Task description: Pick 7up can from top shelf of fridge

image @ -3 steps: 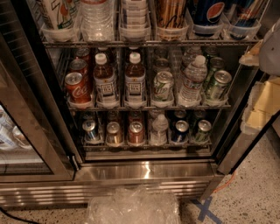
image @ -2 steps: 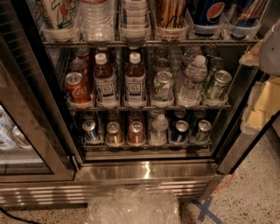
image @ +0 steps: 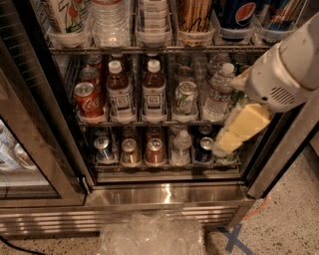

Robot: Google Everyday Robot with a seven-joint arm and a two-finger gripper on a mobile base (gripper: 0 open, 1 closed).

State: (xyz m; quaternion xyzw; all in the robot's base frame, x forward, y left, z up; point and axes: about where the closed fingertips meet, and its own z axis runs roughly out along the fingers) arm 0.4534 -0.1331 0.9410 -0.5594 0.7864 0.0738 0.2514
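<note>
The tool (image: 238, 130) is hanging low by the fridge's (image: 149, 196) right edge; it is released. The 7up can (image: 65, 15) is sitting far left on the top shelf (image: 159, 49); reaching across is risking toppling the neighbouring clear bottle (image: 110, 20).

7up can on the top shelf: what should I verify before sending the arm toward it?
1. The 7up can is in view: ok, far left of the top shelf, in a clear tray, upper part cropped.
2. The door of the fridge is open: ok.
3. The gripper is level with the can: not ok, it hangs low at the right, before the lower racks.
4. The gripper is empty: ok.
5. Room beside the can: not ok, a water bottle stands close beside it.
</note>
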